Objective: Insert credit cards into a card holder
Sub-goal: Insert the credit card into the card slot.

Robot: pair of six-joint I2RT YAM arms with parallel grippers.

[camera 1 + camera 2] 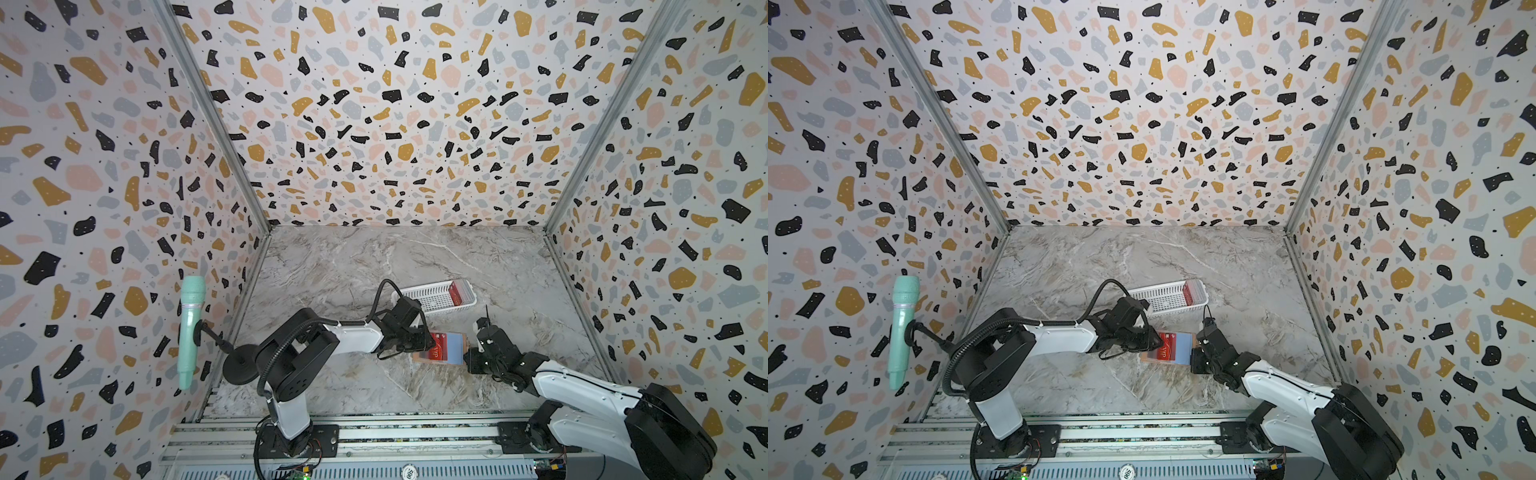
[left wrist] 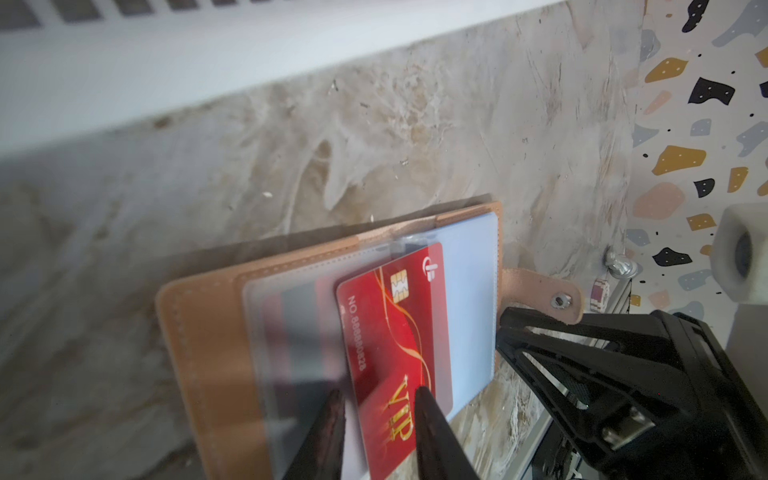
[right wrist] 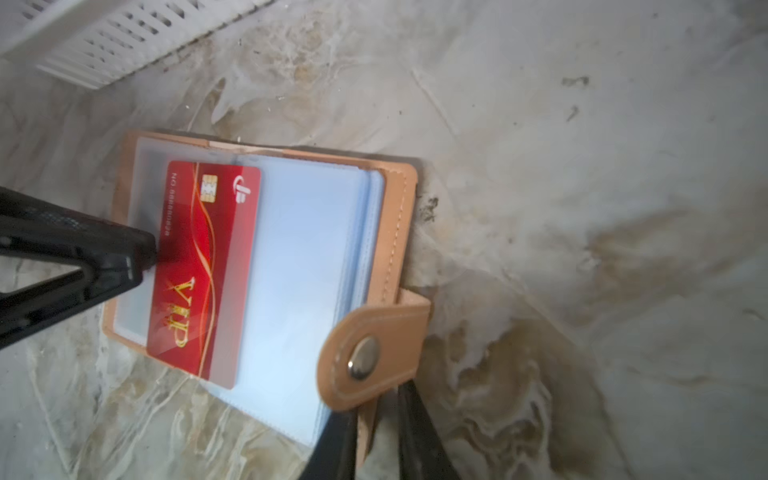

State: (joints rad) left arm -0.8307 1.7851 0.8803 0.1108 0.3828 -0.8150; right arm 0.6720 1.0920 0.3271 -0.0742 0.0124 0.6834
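The tan card holder (image 1: 455,348) (image 1: 1183,347) lies open on the marble table, its pale blue sleeves up. A red "VIP" credit card (image 2: 395,324) (image 3: 208,266) rests slanted across the sleeves, one long edge tucked under a clear pocket. My left gripper (image 2: 378,395) (image 1: 428,343) is open, its fingers astride the card's VIP end with a gap showing. One left finger (image 3: 124,257) touches the card's edge. My right gripper (image 3: 376,407) (image 1: 467,353) is part open around the holder's tan cover edge, just under the snap strap (image 3: 374,353). More red credit cards (image 1: 457,291) stand in the basket.
A white slotted basket (image 1: 432,297) (image 1: 1163,297) sits just behind the holder, close to my left wrist. A mint-green microphone (image 1: 191,328) on a black stand is at the left wall. Patterned walls enclose the table on three sides.
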